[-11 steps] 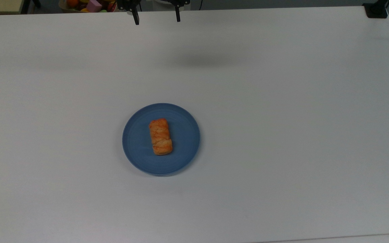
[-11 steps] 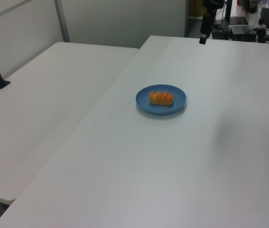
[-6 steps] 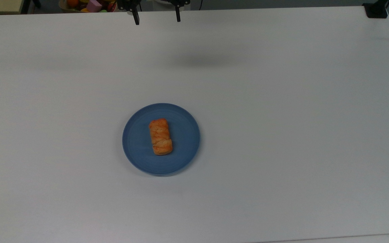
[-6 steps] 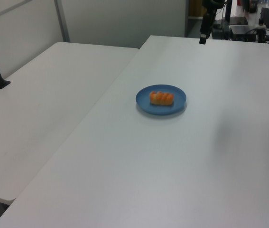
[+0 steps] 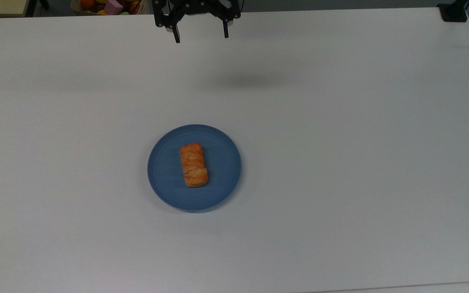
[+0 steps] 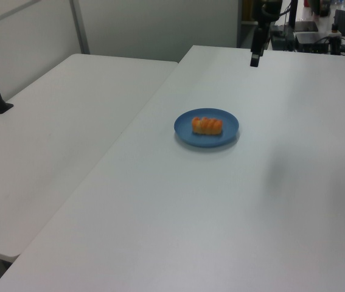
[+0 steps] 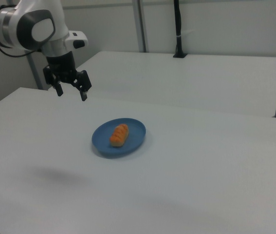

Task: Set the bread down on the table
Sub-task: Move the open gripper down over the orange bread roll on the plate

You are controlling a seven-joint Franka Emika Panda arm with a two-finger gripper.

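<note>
Black fingers spread wide, pointing down above table

A second white desk is set beside the big one. A black pole is clamped to its far edge. Plain pale walls are seen behind.

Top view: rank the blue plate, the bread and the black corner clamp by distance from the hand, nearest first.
1. Blue plate: its upper rim faces the hand.
2. Bread: mid-plate, just beyond that rim.
3. Black clamp: the table corner at the top view's upper right.
</note>
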